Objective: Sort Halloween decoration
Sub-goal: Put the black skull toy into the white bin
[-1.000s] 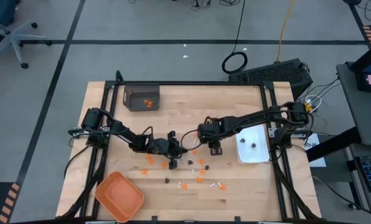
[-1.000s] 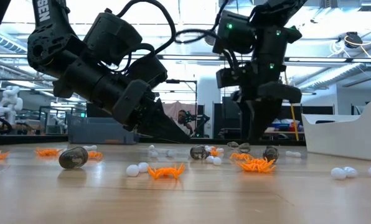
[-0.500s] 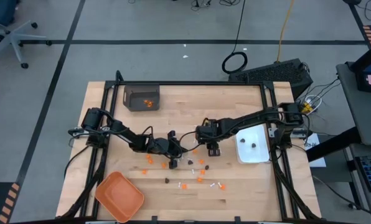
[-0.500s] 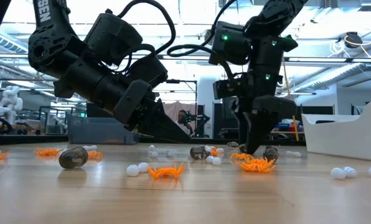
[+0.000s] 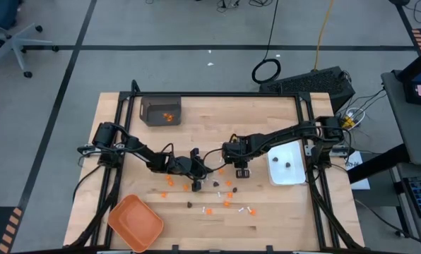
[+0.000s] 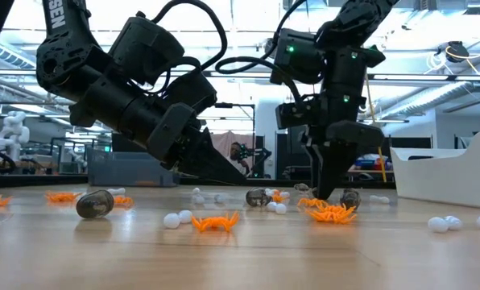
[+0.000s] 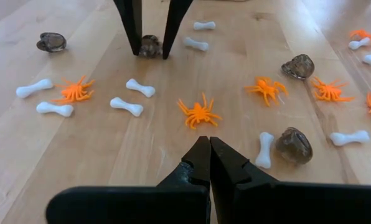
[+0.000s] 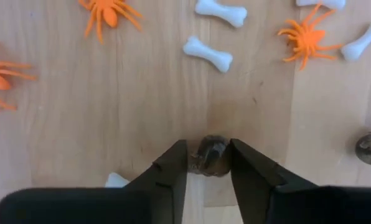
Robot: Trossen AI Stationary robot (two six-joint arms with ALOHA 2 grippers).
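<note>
My right fingers down on tabletop, set narrow either side of dark brown skull piece, straddling it for pickup; not clamped yet, I judge. Piece sits mid-tabletop among orange spiders and white bones. White dish lies nearby, already holding dark pieces: likely destination. My left fingers pressed together, empty, hovering low close by. Tight room between arms; lifting straight up looks safest.

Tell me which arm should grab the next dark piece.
Right. Its claw is down at the table with its tips on either side of a dark piece, ready to close. The left claw is shut, with nothing between its tips.
</note>
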